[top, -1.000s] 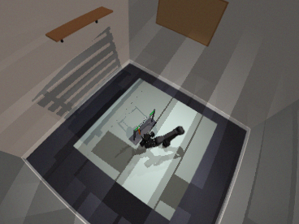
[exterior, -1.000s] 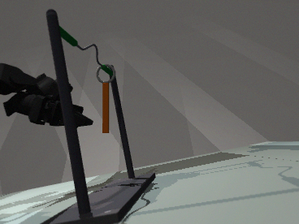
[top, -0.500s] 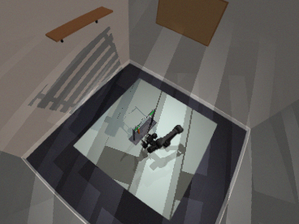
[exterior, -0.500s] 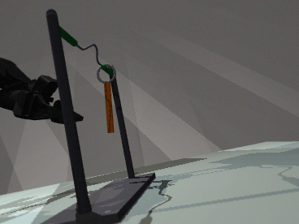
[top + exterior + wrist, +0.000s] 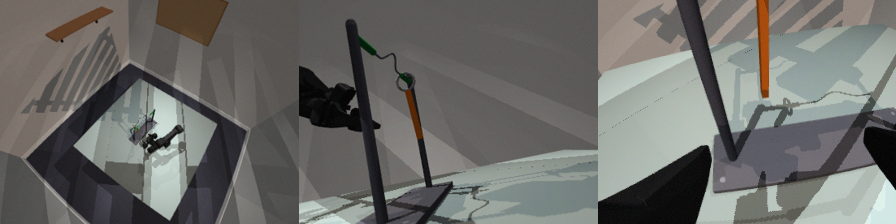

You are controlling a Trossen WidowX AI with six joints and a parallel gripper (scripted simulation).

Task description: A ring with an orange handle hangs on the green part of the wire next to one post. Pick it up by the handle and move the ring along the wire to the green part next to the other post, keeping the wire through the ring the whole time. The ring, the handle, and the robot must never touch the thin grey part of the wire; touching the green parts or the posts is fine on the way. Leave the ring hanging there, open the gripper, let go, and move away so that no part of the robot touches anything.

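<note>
The ring (image 5: 396,83) hangs around the green wire part (image 5: 405,77) next to the far post (image 5: 426,166) in the exterior view. Its orange handle (image 5: 413,115) (image 5: 763,50) (image 5: 136,130) hangs down and looks slightly tilted in the exterior view. The thin grey wire (image 5: 396,62) bends up to the other green part (image 5: 366,45) at the near post (image 5: 360,77). My gripper (image 5: 147,140) (image 5: 366,109) (image 5: 787,144) is open and empty. In the wrist view the handle's lower end is above and beyond the fingertips. The ring is outside the wrist view.
The dark base plate (image 5: 433,194) (image 5: 748,175) carries both posts. One post (image 5: 709,80) rises left of the handle in the wrist view, beyond the left fingertip. A shelf (image 5: 79,24) and a brown board (image 5: 191,20) are on the walls.
</note>
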